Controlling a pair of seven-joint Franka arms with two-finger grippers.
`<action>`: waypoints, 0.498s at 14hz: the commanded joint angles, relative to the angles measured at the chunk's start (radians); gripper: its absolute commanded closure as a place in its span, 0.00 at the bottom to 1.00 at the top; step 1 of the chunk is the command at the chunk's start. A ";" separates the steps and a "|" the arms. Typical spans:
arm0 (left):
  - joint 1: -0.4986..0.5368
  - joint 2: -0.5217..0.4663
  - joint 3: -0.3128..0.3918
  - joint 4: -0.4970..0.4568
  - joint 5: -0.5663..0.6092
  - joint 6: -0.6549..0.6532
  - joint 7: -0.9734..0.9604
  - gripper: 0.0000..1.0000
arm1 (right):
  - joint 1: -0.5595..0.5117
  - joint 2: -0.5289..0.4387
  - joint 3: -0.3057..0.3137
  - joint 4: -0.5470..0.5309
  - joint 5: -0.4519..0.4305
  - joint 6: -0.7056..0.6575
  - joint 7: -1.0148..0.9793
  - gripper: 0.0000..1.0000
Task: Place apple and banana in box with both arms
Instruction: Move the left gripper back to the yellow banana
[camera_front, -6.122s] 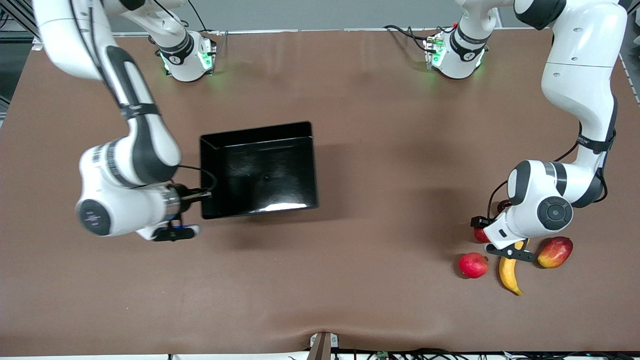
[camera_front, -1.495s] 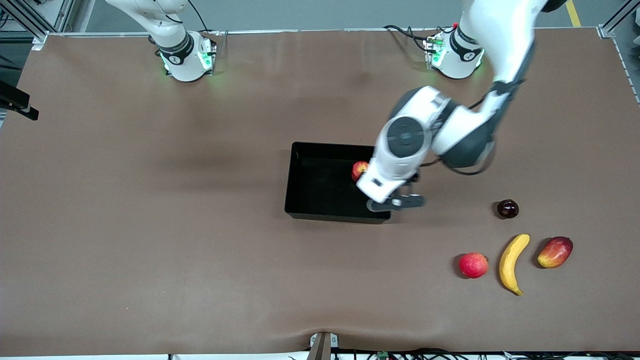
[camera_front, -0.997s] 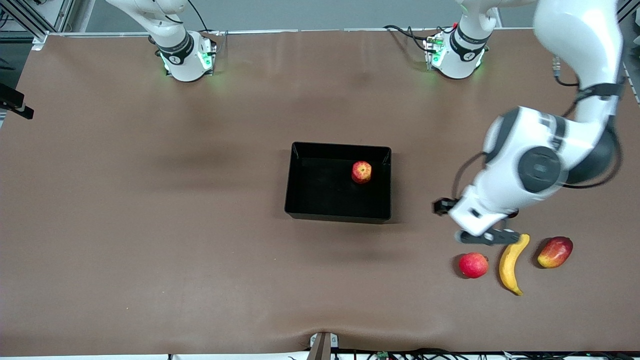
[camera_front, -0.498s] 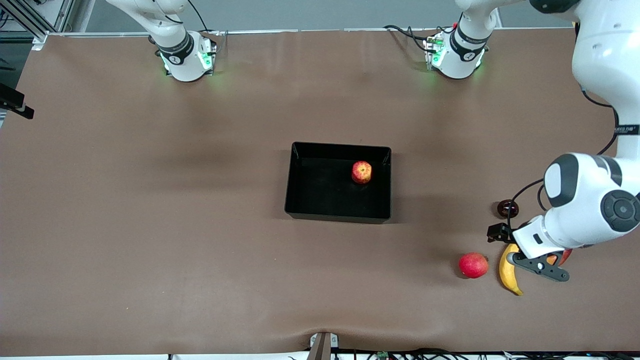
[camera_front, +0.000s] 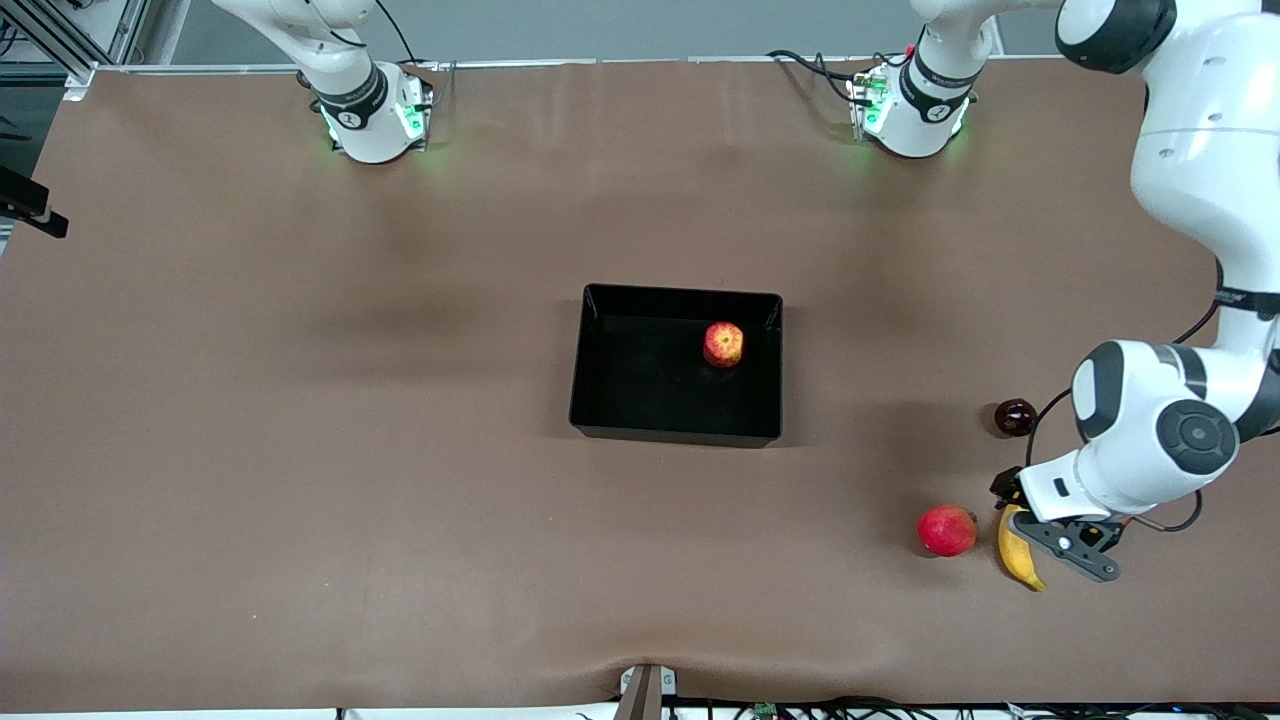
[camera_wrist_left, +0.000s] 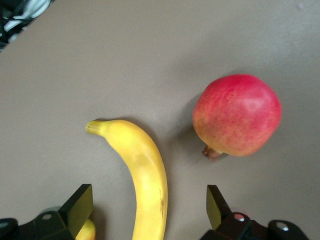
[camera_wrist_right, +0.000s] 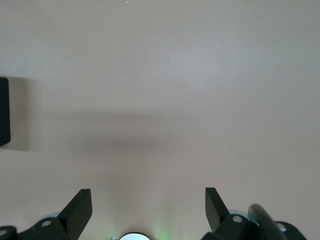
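Two white arms are mounted at the top edge of a brown table (camera_front: 300, 500), its covering slightly wrinkled; a grey floor strip and metal framing are seen above that edge. The box (camera_front: 590, 390) is set near the table's middle, and the apple (camera_front: 723, 344) is seen inside it, close to the wall toward the left arm's end. The banana (camera_front: 1017, 560) lies toward the left arm's end, nearer to the front camera than the box, with a pinkish-red pomegranate (camera_front: 946, 530) just beside it and a small dark fruit (camera_front: 1015, 417) farther from the camera.

The left gripper (camera_front: 1068, 548) is held low over the banana, fingers spread wide and empty; in the left wrist view the banana (camera_wrist_left: 142, 175) is framed between the fingers (camera_wrist_left: 77, 207), untouched. The right gripper (camera_wrist_right: 148, 207) is open over bare table; that arm waits.

Compared with half a second earlier, the left gripper is noted to have shifted slightly over the banana; the mango-like fruit is now hidden by the wrist.
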 joint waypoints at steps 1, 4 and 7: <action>0.022 0.056 0.000 0.009 0.025 0.044 -0.001 0.00 | -0.027 0.005 0.013 0.011 0.003 -0.012 -0.012 0.00; 0.021 0.078 0.017 0.006 0.032 0.068 -0.058 0.00 | -0.031 0.005 0.013 0.010 0.004 -0.012 -0.013 0.00; 0.021 0.079 0.020 -0.009 0.034 0.068 -0.090 0.25 | -0.038 0.005 0.013 0.010 0.009 -0.012 -0.016 0.00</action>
